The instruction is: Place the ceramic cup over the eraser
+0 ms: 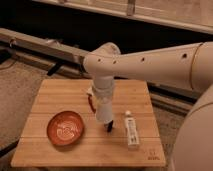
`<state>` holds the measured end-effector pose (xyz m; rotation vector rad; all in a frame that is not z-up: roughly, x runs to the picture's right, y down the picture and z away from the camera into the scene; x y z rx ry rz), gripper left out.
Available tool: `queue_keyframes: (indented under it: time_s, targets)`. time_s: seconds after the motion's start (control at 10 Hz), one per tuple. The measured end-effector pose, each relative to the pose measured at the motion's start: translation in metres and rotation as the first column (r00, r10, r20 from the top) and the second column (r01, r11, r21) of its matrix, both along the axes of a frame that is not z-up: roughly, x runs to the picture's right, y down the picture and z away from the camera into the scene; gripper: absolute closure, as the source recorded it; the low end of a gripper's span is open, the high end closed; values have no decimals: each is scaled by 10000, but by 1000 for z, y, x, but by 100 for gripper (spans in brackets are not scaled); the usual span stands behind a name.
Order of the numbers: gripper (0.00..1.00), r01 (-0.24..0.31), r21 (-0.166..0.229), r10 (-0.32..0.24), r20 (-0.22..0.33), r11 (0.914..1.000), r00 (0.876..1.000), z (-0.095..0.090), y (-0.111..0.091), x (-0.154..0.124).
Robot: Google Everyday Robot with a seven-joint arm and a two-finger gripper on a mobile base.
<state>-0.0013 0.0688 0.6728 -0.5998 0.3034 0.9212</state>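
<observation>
My gripper (101,102) hangs from the white arm over the middle of the wooden table (55,95) and is shut on the ceramic cup (104,113), a small whitish cup held mouth down. The eraser (108,127), a small black block, stands on the table right under the cup. Only the eraser's lower part shows below the cup's rim. I cannot tell whether the cup touches the eraser.
An orange-red patterned bowl (65,128) sits on the table to the left of the eraser. A white tube (131,130) lies to its right. The table's front edge is close below them. A dark rail runs behind the table.
</observation>
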Motion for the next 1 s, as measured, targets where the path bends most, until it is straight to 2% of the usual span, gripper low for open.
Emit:
queue_keyframes:
  time_s: [0.3,0.5,0.7,1.0]
  targets:
    - [100,-271,-155,266,-266,9995,9993,5,11,13]
    - [100,-545,-269,537,-305,9982,9981,17,25,18]
    - [100,-711,-418,703,-202,9966,9973,26,36,12]
    - [77,-1154,-502,1151,-88,9921,9933,39,51,7]
